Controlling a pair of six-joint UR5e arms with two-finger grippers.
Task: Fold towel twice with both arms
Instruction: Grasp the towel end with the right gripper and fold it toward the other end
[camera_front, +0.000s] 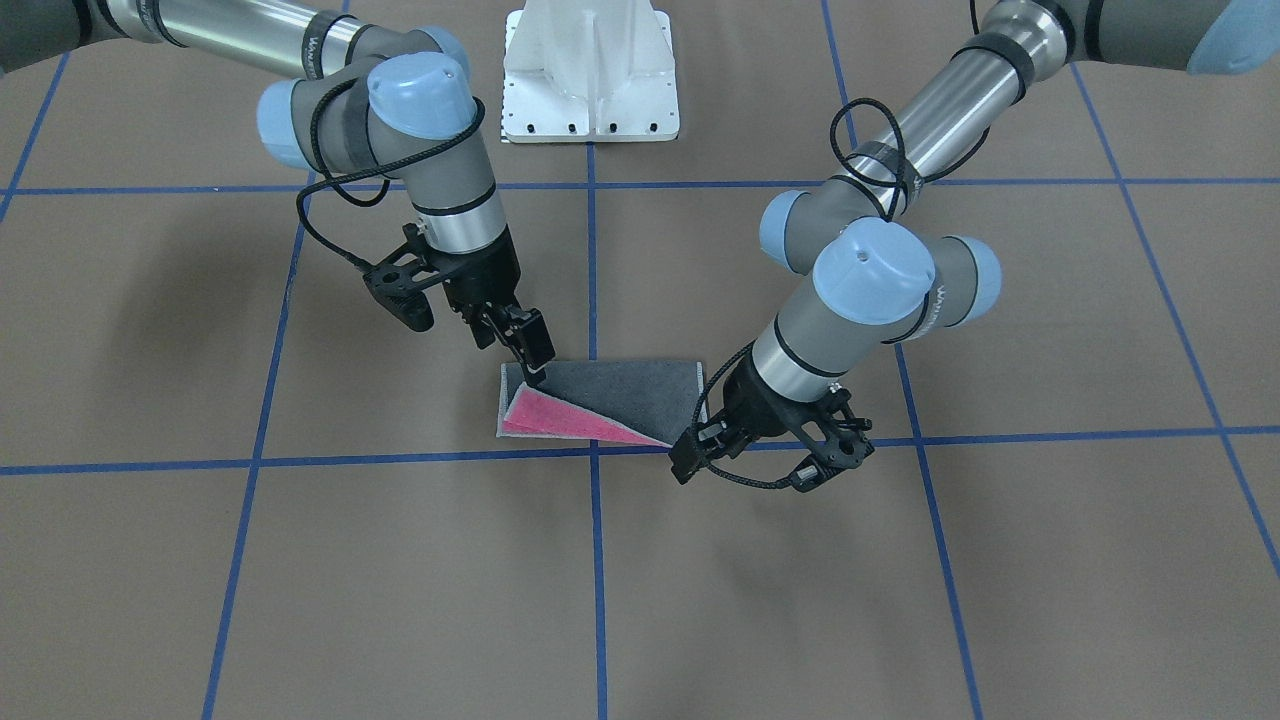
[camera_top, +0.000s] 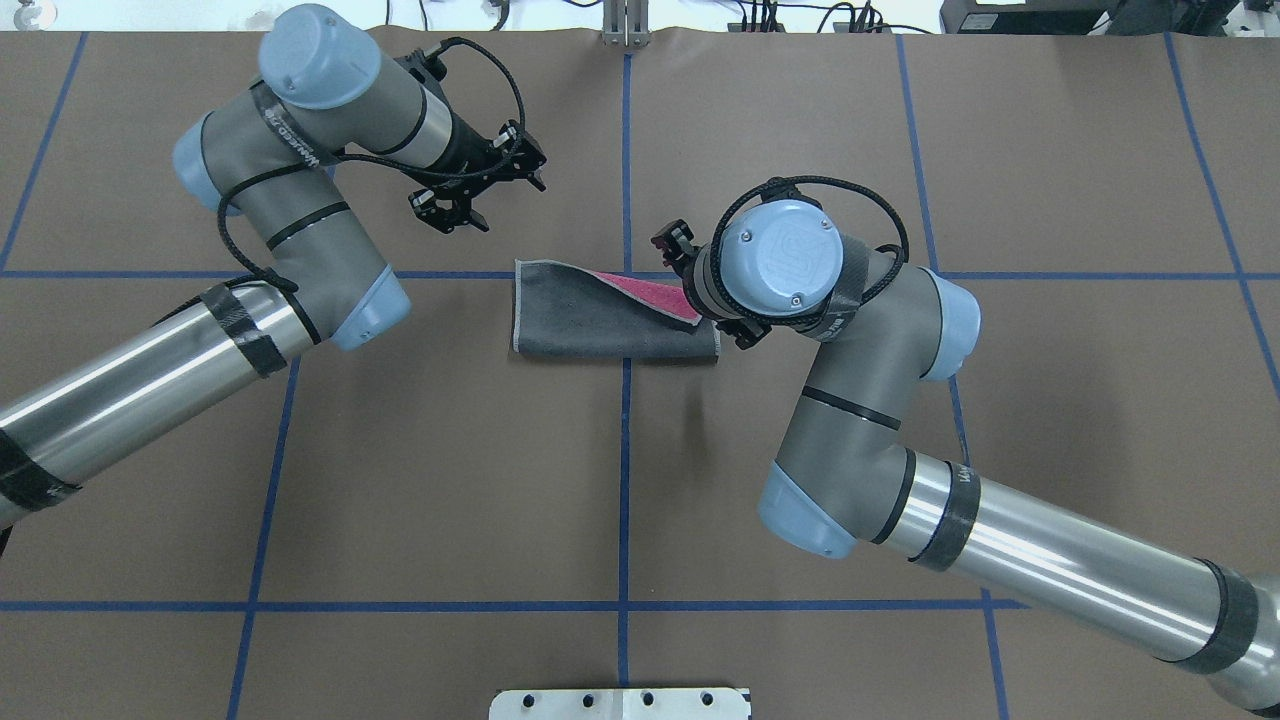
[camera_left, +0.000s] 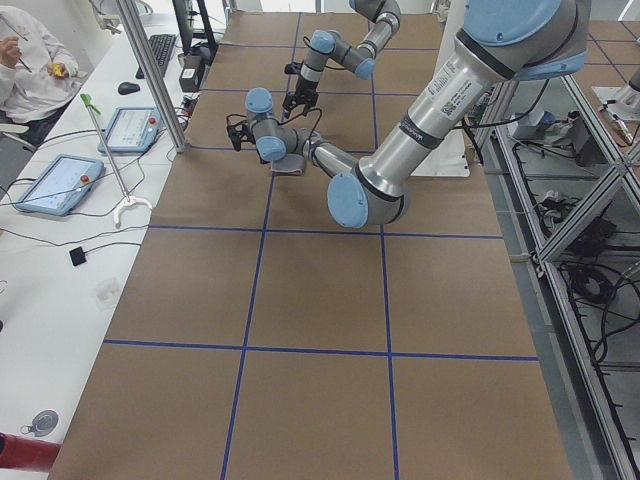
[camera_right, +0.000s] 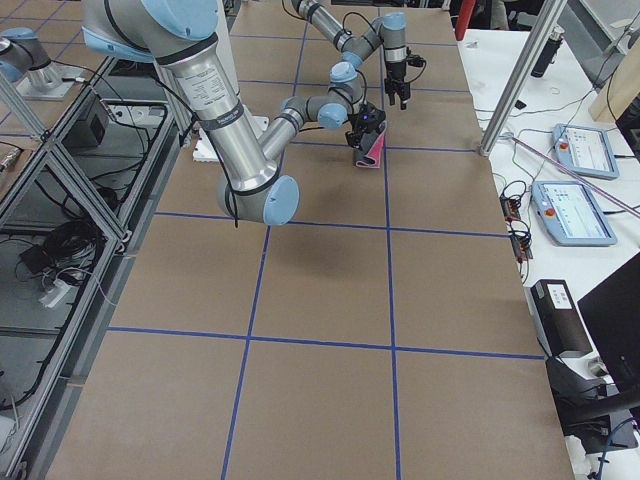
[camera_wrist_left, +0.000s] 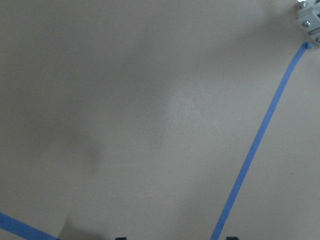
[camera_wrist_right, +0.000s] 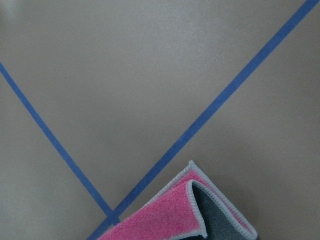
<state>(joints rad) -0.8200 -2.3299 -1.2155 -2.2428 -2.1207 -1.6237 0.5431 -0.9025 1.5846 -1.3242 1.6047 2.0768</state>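
Note:
The towel (camera_front: 620, 395) lies near the table's middle, folded in half with its dark grey face up. It also shows in the overhead view (camera_top: 590, 325). My right gripper (camera_front: 535, 372) is open above one corner of its top layer, which is turned back, so a pink wedge (camera_front: 560, 415) shows underneath. In the right wrist view the pink and grey corner (camera_wrist_right: 170, 220) fills the bottom edge. In the overhead view my right wrist hides that gripper. My left gripper (camera_top: 452, 215) is open and empty, off the towel's other end and not touching it. The left wrist view shows only bare table.
The white metal pedestal (camera_front: 590, 70) stands at the robot's side of the table. Blue tape lines (camera_front: 592, 250) mark a grid on the brown table. Tablets (camera_left: 55, 185) and a seated person (camera_left: 25, 60) are beside the table on the operators' side.

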